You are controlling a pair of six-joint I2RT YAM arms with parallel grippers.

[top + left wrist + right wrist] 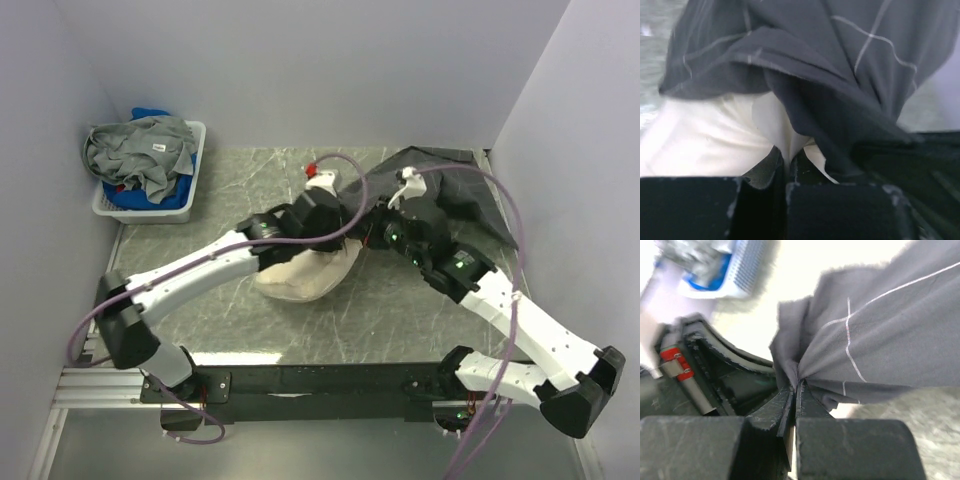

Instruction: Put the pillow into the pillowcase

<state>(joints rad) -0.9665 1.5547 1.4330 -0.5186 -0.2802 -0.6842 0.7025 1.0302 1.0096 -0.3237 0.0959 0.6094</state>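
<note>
The pillowcase drapes over the far end of the pillow. The left gripper is clamped on a pillow fold, and the right gripper on the pillowcase hem beside the pillow. The hem should be drawn along the pillow while the left anchors it, without bunching.

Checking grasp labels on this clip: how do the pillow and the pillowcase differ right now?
The pillow is plain cream; the pillowcase is dark grey with a pale grid. The pillow is pinched by the shut left pincer, the pillowcase by the shut right pincer. The pillowcase drapes over part of the pillow, which lies beneath. Both are soft cloth.
</note>
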